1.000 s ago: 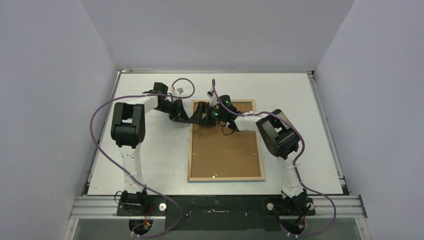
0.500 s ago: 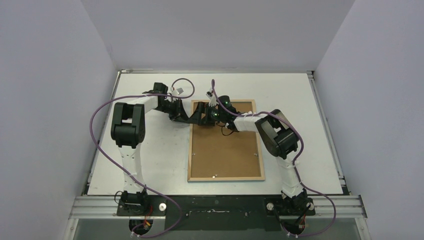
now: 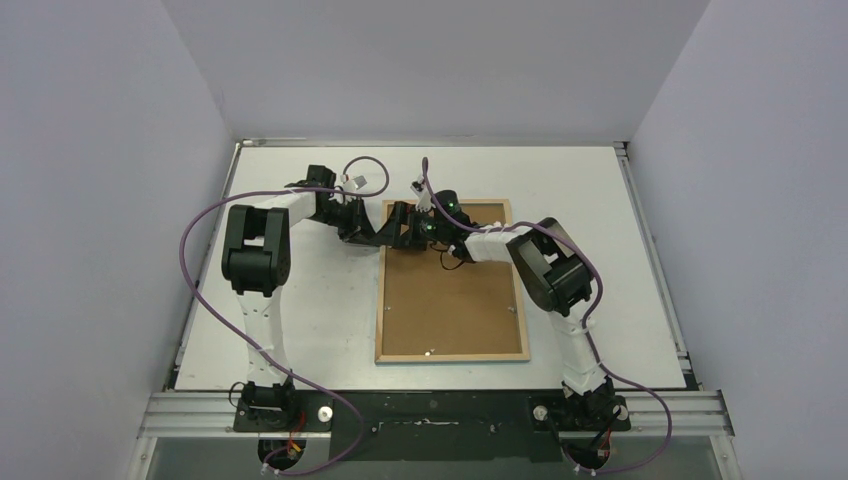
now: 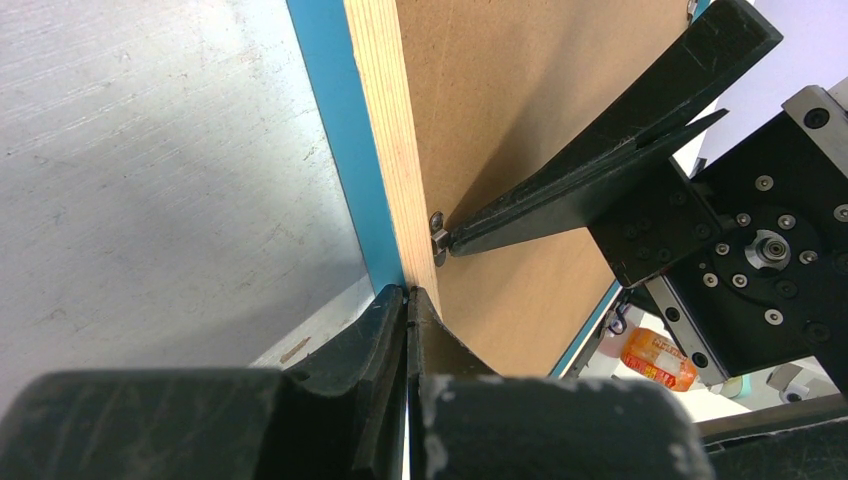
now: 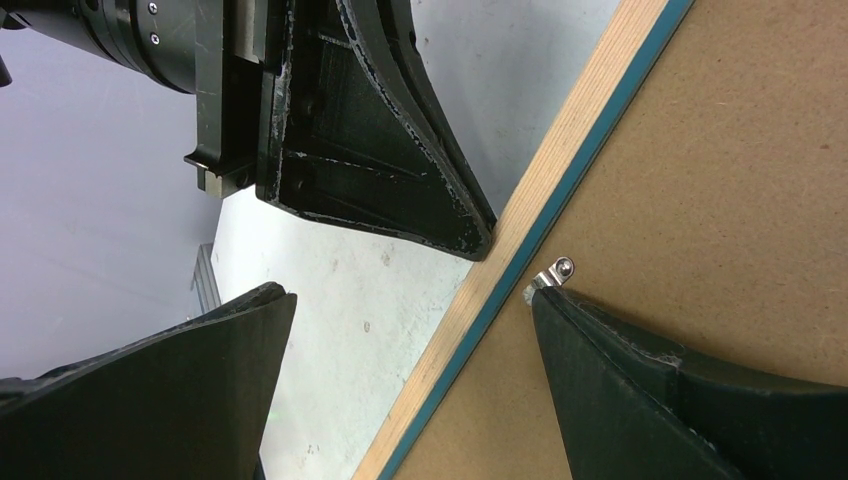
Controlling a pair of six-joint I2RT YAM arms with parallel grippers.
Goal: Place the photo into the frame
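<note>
The frame (image 3: 452, 356) lies face down on the table, its wooden reverse up and its blue edge showing (image 4: 385, 120). A brown backing board (image 3: 450, 305) fills it. The photo is hidden. My left gripper (image 3: 381, 234) is shut, and its tips (image 4: 408, 292) touch the frame's outer left edge near the far corner. My right gripper (image 5: 410, 295) is open and straddles that same edge. One finger hangs over the table. The other finger (image 5: 640, 380) rests on the backing board with its tip at a small metal clip (image 5: 556, 272).
The white table (image 3: 300, 320) stretches left of the frame, and more of it lies to the right (image 3: 600, 300). Purple cables (image 3: 210, 215) loop over the left arm. Raised rails edge the table at the left and right sides. A second clip (image 3: 428, 352) sits at the frame's near edge.
The right arm's elbow has shifted slightly to the left. Both grippers stay at the frame's far-left corner.
</note>
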